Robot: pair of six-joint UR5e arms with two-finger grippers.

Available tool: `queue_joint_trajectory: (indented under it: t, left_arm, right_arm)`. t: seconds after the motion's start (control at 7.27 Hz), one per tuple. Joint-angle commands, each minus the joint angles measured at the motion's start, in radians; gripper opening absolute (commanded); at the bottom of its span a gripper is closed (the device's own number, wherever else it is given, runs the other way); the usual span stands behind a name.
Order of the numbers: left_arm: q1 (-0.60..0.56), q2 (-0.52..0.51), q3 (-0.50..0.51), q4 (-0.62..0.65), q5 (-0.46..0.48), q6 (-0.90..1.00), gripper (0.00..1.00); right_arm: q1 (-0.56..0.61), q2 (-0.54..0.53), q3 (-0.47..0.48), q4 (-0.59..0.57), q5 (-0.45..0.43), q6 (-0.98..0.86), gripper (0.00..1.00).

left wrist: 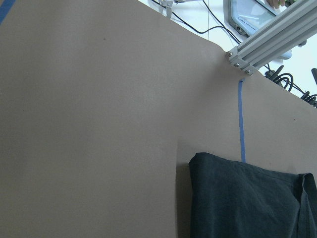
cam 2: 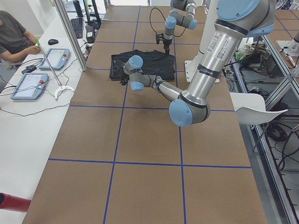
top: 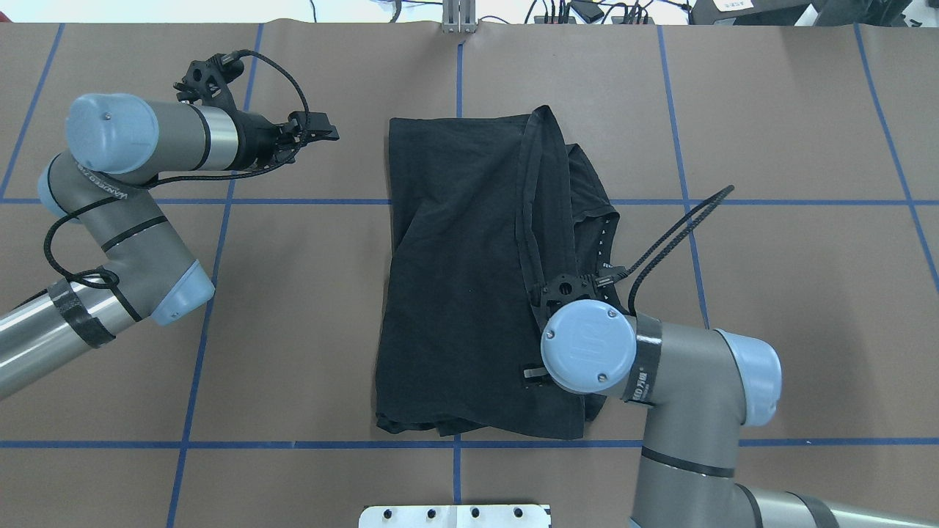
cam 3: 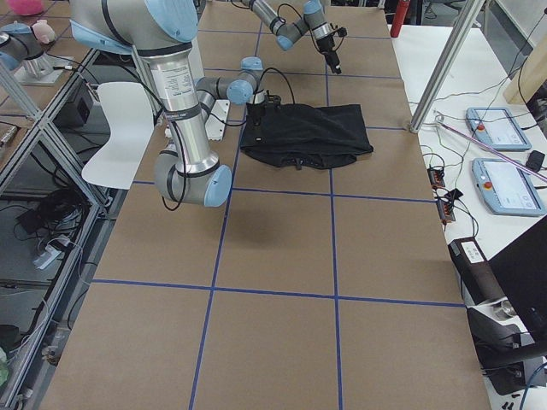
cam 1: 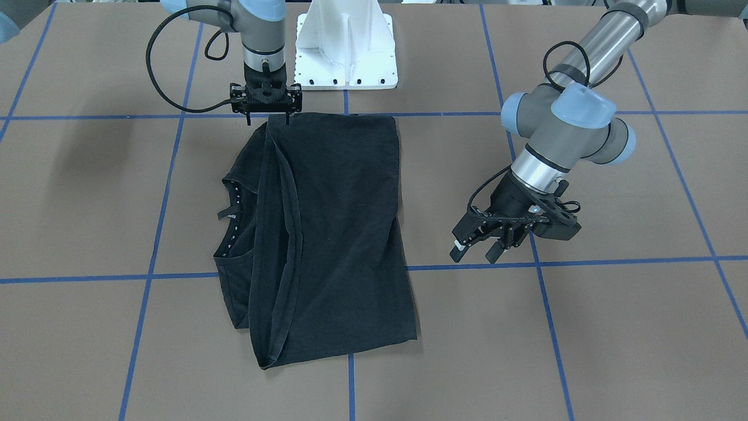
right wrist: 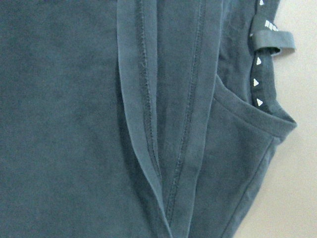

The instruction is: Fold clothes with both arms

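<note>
Jaws of the right gripper (cam 1: 269,120) stand apart and hold nothing. They point straight down at the corner of the T-shirt (cam 1: 339,234) nearest the robot, with 1 tip just at the cloth edge. Jaws of the left gripper (cam 1: 474,254) are likewise spread and empty, above the surface (cam 1: 613,327) and well apart from the garment.

The T-shirt lies mid-surface, folded lengthwise. A flap with its hem (right wrist: 148,124) is laid over the body, and the collar (cam 1: 234,216) shows on the robot's right side.

Assessment: 1 lengthwise fold looks complete and the next grasp is being set up. The next move calls for the right jaws to descend and pinch the layered edge (both layers, or the fold may open). The left gripper must be brought to a matching edge.

The right wrist is vertical over that corner. The left wrist is tilted and aimed toward the garment, with the arm bent sharply behind it.
</note>
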Motion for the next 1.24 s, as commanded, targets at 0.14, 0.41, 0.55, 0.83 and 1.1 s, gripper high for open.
queue_joint_trajectory:
  t: [0.14, 0.41, 0.55, 0.83, 1.1]
  left_arm:
    - [0.0, 0.0, -0.001, 0.0, 0.0, 0.0, 1.0]
    - [0.0, 0.0, 0.0, 0.0, 0.0, 0.0, 1.0]
    - [0.0, 0.002, 0.0, 0.0, 0.0, 0.0, 1.0]
    - [0.0, 0.0, 0.002, 0.0, 0.0, 0.0, 1.0]
    - [0.0, 0.0, 0.002, 0.0, 0.0, 0.0, 1.0]
  right_arm:
    - [0.033, 0.072, -0.098, -0.001, -0.008, -0.13, 0.42]
    - [0.035, 0.075, -0.121, 0.004, -0.014, -0.184, 0.44]
    - [0.036, 0.075, -0.126, 0.005, -0.014, -0.187, 0.44]
    - [0.042, 0.085, -0.135, 0.005, -0.014, -0.209, 0.45]
    - [0.044, 0.107, -0.164, 0.005, -0.012, -0.209, 0.49]
